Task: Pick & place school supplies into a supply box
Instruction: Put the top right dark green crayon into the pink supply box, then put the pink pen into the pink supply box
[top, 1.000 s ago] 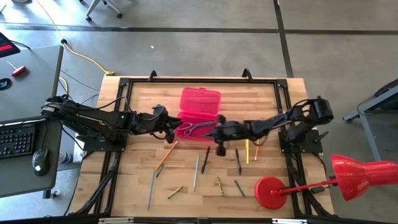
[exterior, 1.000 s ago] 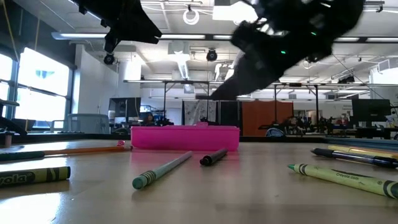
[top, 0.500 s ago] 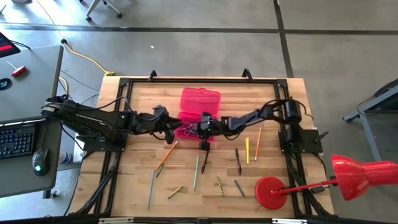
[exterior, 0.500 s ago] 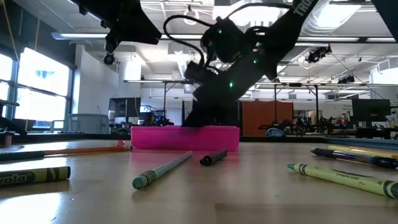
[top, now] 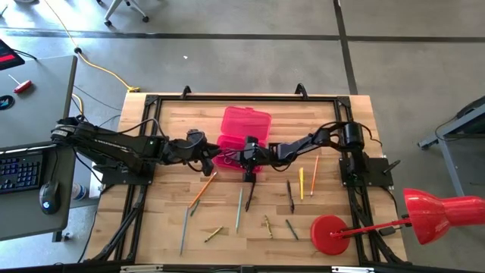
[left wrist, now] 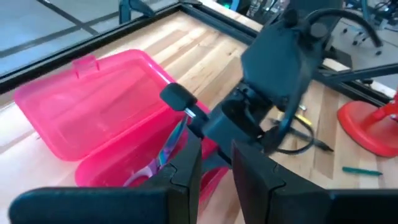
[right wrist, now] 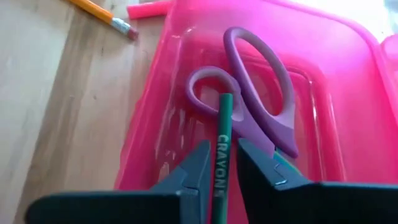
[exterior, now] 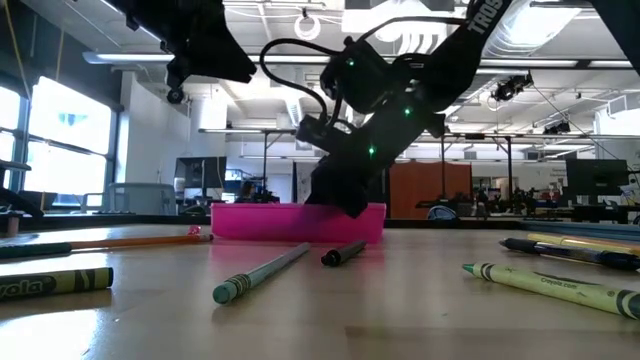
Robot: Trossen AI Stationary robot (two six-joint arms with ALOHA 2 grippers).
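The right hand, poised over the pink supply box beside the purple scissors, had opened around a green crayon, seemingly light, stiff, waxy and snappable under hard squeezing.

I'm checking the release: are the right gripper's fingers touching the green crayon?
Not touching. In the right wrist view the right gripper has a finger standing clear on each side of the green crayon, above the purple scissors in the pink box.
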